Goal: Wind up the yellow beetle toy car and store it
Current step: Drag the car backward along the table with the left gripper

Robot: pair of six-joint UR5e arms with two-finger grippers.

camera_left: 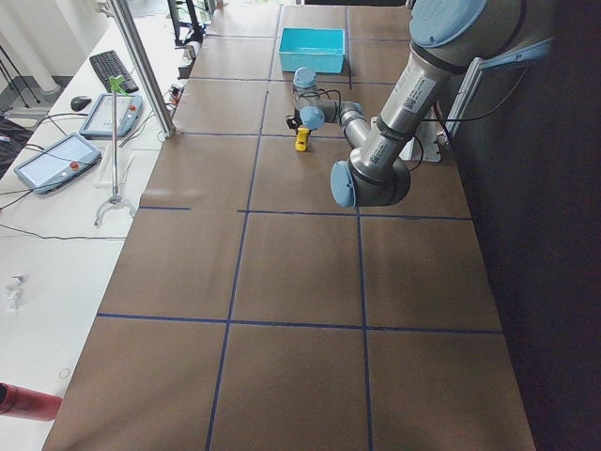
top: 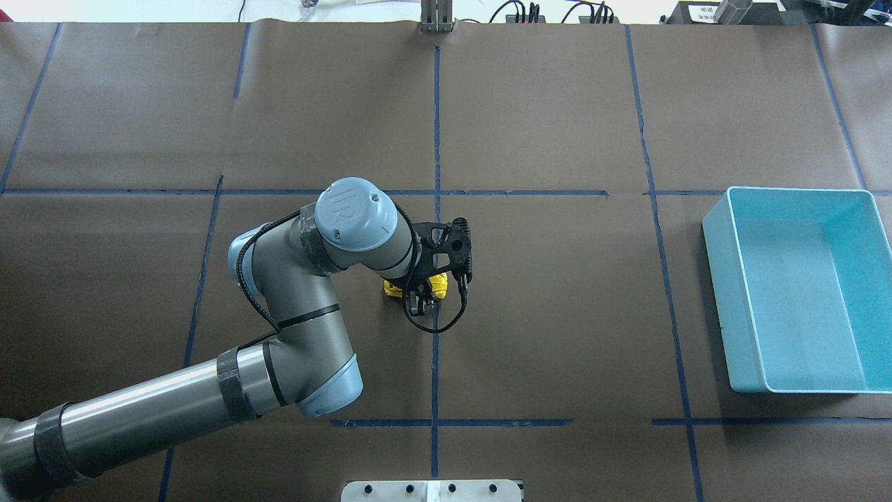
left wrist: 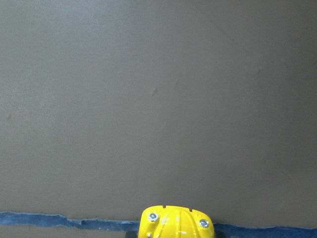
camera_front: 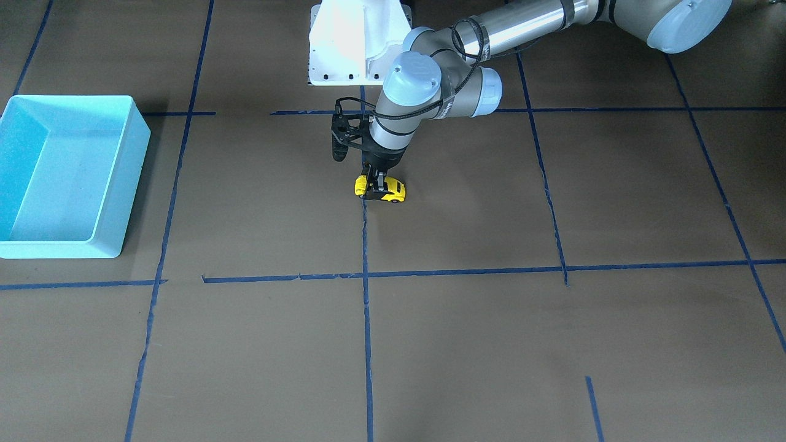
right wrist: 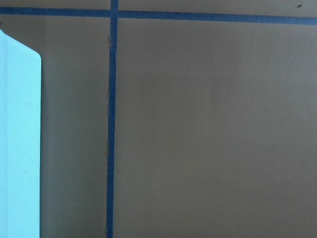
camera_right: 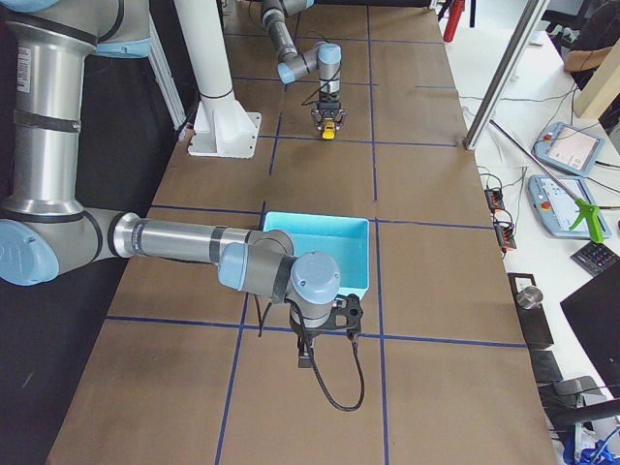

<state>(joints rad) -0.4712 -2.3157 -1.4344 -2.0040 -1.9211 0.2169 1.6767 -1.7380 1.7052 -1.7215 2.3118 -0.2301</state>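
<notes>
The yellow beetle toy car [camera_front: 393,191] stands on the brown table on a blue tape line near the middle. It also shows in the overhead view [top: 437,282] and at the bottom edge of the left wrist view [left wrist: 176,224]. My left gripper [camera_front: 375,186] points straight down over the car with its fingers closed on the car's sides. My right gripper [camera_right: 307,360] shows only in the exterior right view, hovering over the table beside the light blue bin [camera_right: 320,242]. I cannot tell whether it is open or shut.
The empty light blue bin [top: 801,385] sits at the table's right end in the overhead view, far from the car. Its corner shows in the right wrist view [right wrist: 20,148]. Blue tape lines grid the table. The white robot base [camera_front: 344,43] stands behind the car.
</notes>
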